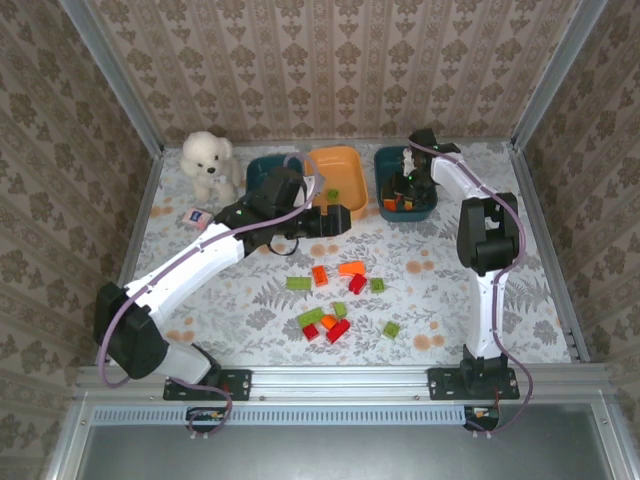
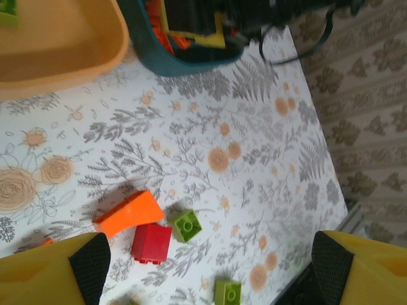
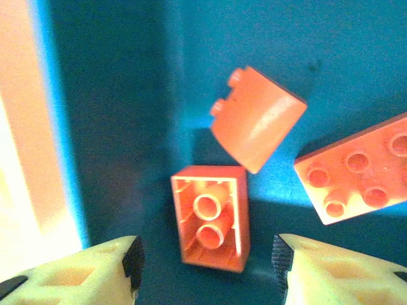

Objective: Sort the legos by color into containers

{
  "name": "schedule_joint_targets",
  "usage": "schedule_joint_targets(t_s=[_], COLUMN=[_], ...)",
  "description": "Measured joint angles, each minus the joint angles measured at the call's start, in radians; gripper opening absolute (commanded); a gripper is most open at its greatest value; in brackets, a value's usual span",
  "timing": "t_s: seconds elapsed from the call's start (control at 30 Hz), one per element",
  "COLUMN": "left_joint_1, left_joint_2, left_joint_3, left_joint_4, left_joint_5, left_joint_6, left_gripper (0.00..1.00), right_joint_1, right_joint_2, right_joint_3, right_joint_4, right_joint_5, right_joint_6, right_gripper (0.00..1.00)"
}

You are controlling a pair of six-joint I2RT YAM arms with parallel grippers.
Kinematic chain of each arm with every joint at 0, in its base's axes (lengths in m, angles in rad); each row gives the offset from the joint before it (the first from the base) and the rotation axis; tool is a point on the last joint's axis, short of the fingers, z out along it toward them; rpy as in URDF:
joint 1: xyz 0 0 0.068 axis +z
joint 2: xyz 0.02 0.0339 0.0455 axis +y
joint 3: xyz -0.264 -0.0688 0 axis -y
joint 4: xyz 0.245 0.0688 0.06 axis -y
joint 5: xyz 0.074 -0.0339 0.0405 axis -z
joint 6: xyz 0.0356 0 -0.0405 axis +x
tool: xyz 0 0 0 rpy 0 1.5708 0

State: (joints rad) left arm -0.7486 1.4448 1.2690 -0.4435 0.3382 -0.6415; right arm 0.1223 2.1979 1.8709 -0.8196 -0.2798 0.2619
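Observation:
Several red, orange and green legos [image 1: 338, 300] lie scattered mid-table. Three containers stand at the back: a teal bin [image 1: 258, 168], an orange bin [image 1: 345, 160] with a green brick [image 2: 7, 11] in it, and a teal bin [image 1: 410, 213] holding orange bricks. My left gripper [image 2: 210, 267] hangs open above the table, over an orange wedge [image 2: 129, 215], a red brick [image 2: 152, 242] and a green brick [image 2: 186, 225]. Inside the right teal bin, my right gripper [image 3: 206, 260] is open. An upside-down orange brick [image 3: 213, 216] lies between its fingers, free of both pads.
A white plush bear [image 1: 207, 163] sits at the back left with a small blue-white object [image 1: 197, 216] in front of it. Patterned walls close in the table on three sides. A metal rail runs along the near edge.

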Motion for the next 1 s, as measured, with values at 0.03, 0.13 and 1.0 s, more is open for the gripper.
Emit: schedule_joint_targets(t_s=[0.03, 0.13, 1.0], left_joint_1=[-0.013, -0.077, -0.571], left_joint_2=[0.008, 0.050, 0.635], left_joint_3=[0.010, 0.042, 0.426], left_joint_4=[-0.017, -0.075, -0.450], left_joint_5=[0.004, 0.015, -0.228], left_joint_6=[0.026, 0.122, 0.063], left_gripper=[0.83, 0.81, 0.79], right_joint_1=[0.005, 0.025, 0.090], right_joint_2=[-0.031, -0.177, -1.403], right_joint_3=[-0.003, -0.066, -0.604], right_joint_4=[0.003, 0.043, -0.021], right_joint_5=[0.008, 0.019, -0.122], right_joint_6=[0.003, 0.024, 0.263], right_gripper=[0.58, 0.58, 0.78])
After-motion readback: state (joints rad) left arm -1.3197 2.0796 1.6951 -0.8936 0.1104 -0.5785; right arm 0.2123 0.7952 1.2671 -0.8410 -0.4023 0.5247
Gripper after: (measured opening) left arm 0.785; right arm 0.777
